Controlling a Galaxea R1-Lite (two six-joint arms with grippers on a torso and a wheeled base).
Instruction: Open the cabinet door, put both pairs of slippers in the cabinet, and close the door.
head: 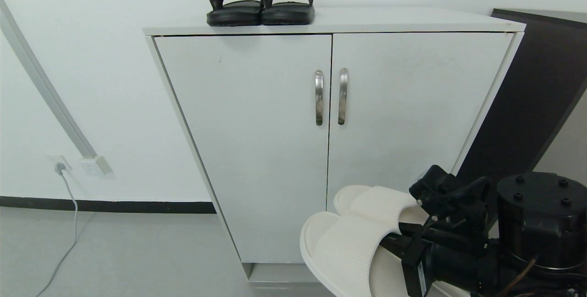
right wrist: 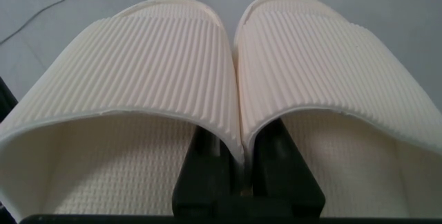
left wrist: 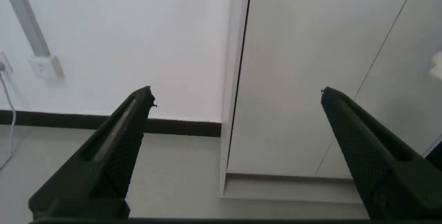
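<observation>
My right tool [head: 402, 237] pinches the white slippers [head: 348, 242] before the closed cabinet [head: 257, 150]; my left tool [left wrist: 236, 94] is spread wide, empty; black slippers [head: 261, 2] sit on top.

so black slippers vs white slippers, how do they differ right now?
Look: black slippers are plain and dark; white slippers have ribbed cream straps.
Place: black slippers sit on the cabinet top; white slippers are low, in front of the right door.
Support: black slippers rest flat and free; white slippers are tilted, clamped in the right end effector.
Shared: each pair lies side by side, neither stowed yet.
</observation>
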